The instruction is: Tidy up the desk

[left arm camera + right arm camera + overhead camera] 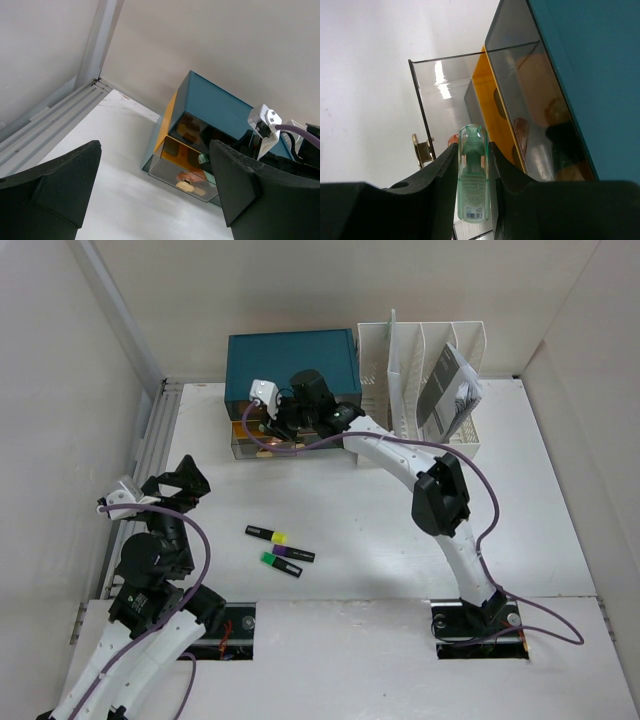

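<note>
Observe the right gripper (473, 155) clamped on a pale green translucent tube (472, 192) at the open clear drawer (440, 90) of the teal drawer box (290, 360). The left gripper (155, 175) hangs spread wide over the left side of the white table (380, 540); three highlighters (283, 561) lie near its middle.
</note>
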Tool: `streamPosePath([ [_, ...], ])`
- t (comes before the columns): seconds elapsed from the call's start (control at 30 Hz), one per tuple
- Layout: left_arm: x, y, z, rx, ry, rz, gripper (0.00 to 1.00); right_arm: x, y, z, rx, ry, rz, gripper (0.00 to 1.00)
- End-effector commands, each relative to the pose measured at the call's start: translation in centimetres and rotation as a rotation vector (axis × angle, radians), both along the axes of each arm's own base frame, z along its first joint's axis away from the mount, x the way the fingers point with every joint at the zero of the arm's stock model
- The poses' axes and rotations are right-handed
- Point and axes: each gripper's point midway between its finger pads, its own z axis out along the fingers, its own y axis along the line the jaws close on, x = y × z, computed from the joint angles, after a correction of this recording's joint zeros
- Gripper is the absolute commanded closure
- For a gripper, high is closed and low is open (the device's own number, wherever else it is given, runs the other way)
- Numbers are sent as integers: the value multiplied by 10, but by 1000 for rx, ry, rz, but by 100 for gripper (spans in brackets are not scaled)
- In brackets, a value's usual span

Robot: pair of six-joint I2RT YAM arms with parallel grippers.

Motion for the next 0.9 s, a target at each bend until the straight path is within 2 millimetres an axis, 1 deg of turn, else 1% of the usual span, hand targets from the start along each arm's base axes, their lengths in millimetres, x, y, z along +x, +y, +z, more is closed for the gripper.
streamPosePath([
  [0.0,1,3,4,1,-17,21,13,9,7,43,94,-71,-10,78],
  [0.03,1,3,4,1,-17,21,13,9,7,43,94,-71,-10,68],
  [0.07,1,3,4,1,-17,21,13,9,7,43,94,-71,-10,63],
  [0.1,1,3,4,1,-17,21,13,8,6,47,96,-74,-10,60],
  [0.13,1,3,4,1,-17,21,13,7,5,45,90,-67,-10,58],
  [0.2,1,3,4,1,-17,21,13,3,3,60,109,-82,-1,57],
  [0.23,1,3,4,1,-17,21,13,3,3,60,109,-82,-1,57],
  [0.3,1,3,4,1,-17,21,13,-5,2,76,128,-89,22,57],
  [0.33,1,3,4,1,-17,21,13,-5,2,76,128,-89,22,57],
  [0.37,1,3,4,1,-17,21,13,-9,0,82,132,-87,33,57],
  [0.4,1,3,4,1,-17,21,13,-14,0,90,148,-81,47,61],
  [0.43,1,3,4,1,-17,21,13,-24,2,94,159,-68,91,68],
  [0.47,1,3,4,1,-17,21,13,-30,2,92,160,-38,111,76],
  [0.5,1,3,4,1,-17,21,13,-38,2,92,162,-20,145,91],
  [0.53,1,3,4,1,-17,21,13,-53,5,91,172,14,221,97],
  [0.57,1,3,4,1,-17,21,13,-61,6,89,171,37,254,100],
  [0.6,1,3,4,1,-17,21,13,-70,5,81,153,77,294,100],
  [0.63,1,3,4,1,-17,21,13,-85,6,77,156,121,371,100],
  [0.67,1,3,4,1,-17,21,13,-85,2,71,146,154,378,100],
  [0.7,1,3,4,1,-17,21,13,-90,-2,65,119,195,385,100],
  [0.73,1,3,4,1,-17,21,13,-87,-1,49,86,217,380,100],
  [0.8,1,3,4,1,-17,21,13,-79,-6,30,20,221,336,100],
  [0.83,0,2,6,-2,-26,12,13,-80,-7,19,-24,229,312,100],
  [0.87,0,2,6,-2,-26,12,13,-69,-12,8,-69,220,246,100],
])
